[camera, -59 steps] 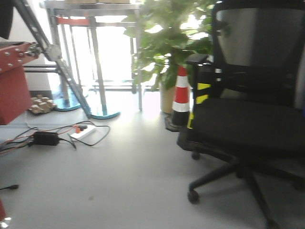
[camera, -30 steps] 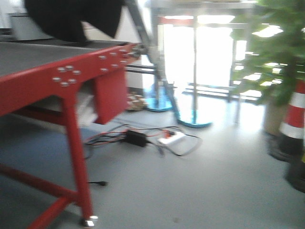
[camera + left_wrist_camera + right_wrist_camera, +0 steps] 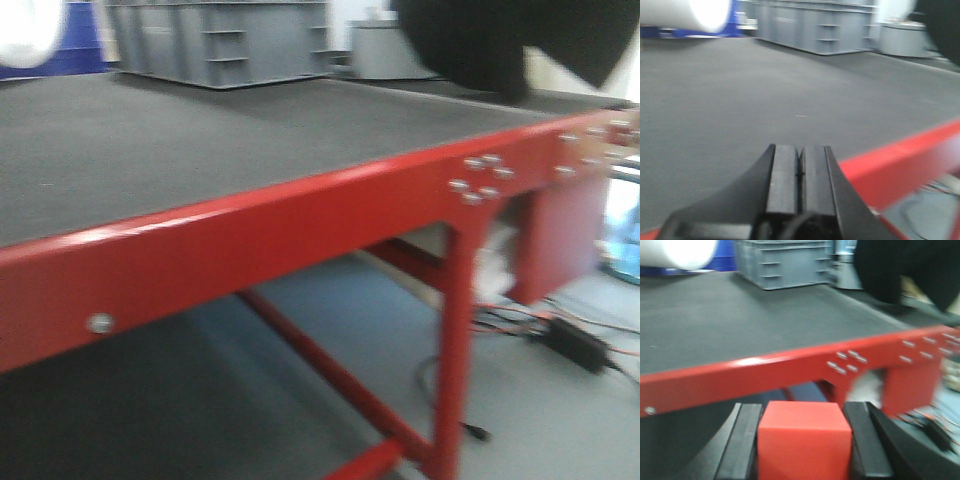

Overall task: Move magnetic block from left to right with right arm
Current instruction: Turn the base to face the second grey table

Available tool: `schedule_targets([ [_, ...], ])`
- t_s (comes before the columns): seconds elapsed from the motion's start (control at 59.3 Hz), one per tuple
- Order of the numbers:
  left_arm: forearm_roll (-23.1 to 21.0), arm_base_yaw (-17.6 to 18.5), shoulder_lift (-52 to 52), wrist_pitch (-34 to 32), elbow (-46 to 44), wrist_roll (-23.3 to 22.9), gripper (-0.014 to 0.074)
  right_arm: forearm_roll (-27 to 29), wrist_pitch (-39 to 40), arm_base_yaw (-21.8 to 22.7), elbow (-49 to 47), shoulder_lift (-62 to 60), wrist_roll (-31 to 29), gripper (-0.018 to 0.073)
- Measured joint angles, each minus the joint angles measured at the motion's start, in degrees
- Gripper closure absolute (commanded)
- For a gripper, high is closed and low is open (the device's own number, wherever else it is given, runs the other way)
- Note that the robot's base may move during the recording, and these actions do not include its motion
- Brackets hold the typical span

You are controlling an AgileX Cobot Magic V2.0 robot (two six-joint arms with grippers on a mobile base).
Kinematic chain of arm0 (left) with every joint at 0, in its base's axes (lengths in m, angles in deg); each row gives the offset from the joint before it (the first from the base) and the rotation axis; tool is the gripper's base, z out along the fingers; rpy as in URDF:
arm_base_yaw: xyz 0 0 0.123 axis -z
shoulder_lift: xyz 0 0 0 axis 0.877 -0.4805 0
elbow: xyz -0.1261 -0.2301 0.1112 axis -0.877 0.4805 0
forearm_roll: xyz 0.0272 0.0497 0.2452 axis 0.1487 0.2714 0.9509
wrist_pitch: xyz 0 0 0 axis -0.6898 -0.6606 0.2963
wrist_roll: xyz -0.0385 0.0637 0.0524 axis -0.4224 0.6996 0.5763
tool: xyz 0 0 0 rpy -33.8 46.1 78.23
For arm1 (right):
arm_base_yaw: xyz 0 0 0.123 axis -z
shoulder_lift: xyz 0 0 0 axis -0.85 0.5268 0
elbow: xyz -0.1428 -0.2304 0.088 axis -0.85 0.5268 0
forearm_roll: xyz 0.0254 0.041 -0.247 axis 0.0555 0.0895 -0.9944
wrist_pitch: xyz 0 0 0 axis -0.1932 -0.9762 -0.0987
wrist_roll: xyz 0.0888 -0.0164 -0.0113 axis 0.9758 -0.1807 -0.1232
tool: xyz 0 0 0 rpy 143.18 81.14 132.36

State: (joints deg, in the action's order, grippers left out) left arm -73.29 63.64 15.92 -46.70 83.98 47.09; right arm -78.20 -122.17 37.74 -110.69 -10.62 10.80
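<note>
Magnetic block (image 3: 803,445) sat bottom centre of the rt wrist view, clamped between the black fingers (image 3: 746,440) of your right gripper (image 3: 804,411), w/ the table's red rail (image 3: 765,371) just behind it. Your left gripper (image 3: 800,162) was closed, pads pressed together w/ nothing between, dark grey mat (image 3: 740,95) ahead. Grey crates (image 3: 220,45) stood upper left of the front view.

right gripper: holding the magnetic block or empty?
Holding. In the right wrist view the magnetic block sits clamped in the right gripper, touching both black fingers.
</note>
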Motion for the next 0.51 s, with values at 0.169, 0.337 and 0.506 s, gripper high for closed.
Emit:
schedule_targets([
  [0.169,0.0,0.0,0.0,0.0,0.0,0.0,0.0713,0.0,0.0,0.0,0.0,0.0,0.0,0.0343],
  [0.337,0.0,0.0,0.0,0.0,0.0,0.0,0.0713,0.0,0.0,0.0,0.0,0.0,0.0,0.0343],
  [0.506,0.0,0.0,0.0,0.0,0.0,0.0,0.0713,0.0,0.0,0.0,0.0,0.0,0.0,0.0343],
])
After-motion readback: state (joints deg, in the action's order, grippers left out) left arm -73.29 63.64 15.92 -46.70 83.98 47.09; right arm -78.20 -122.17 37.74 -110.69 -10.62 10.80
